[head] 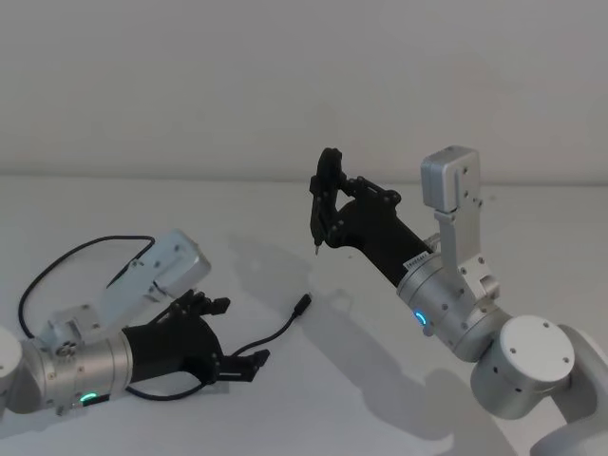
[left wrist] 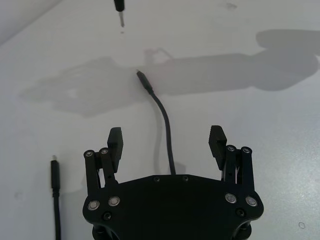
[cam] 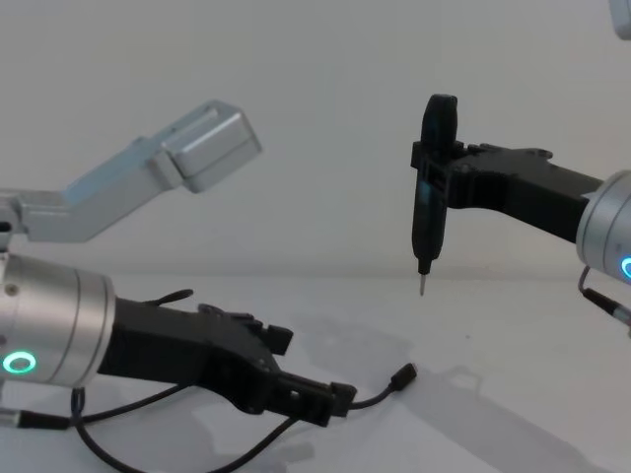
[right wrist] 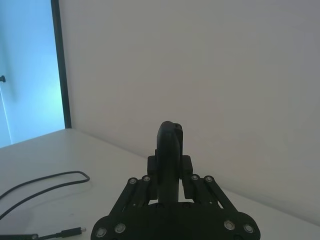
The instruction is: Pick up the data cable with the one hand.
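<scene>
The data cable (head: 277, 332) lies on the white table, its small black plug (head: 302, 304) pointing towards the middle. My left gripper (head: 239, 332) is low over the table and open. The cable (left wrist: 165, 120) runs out between its two fingers (left wrist: 115, 142) without touching either pad, and the plug (left wrist: 144, 82) lies ahead of them. From the chest the same gripper (cam: 311, 367) sits just left of the plug (cam: 404, 375). My right gripper (head: 328, 195) hangs high above the table, shut on a black pen-like tool (cam: 431, 197) whose metal tip (cam: 424, 287) points down.
A second black cord with a slimmer plug (left wrist: 54, 172) lies beside my left gripper, close to the left wrist (cam: 30, 421). Cord loops (head: 38, 275) curve over the table behind my left arm. A pale wall closes the back.
</scene>
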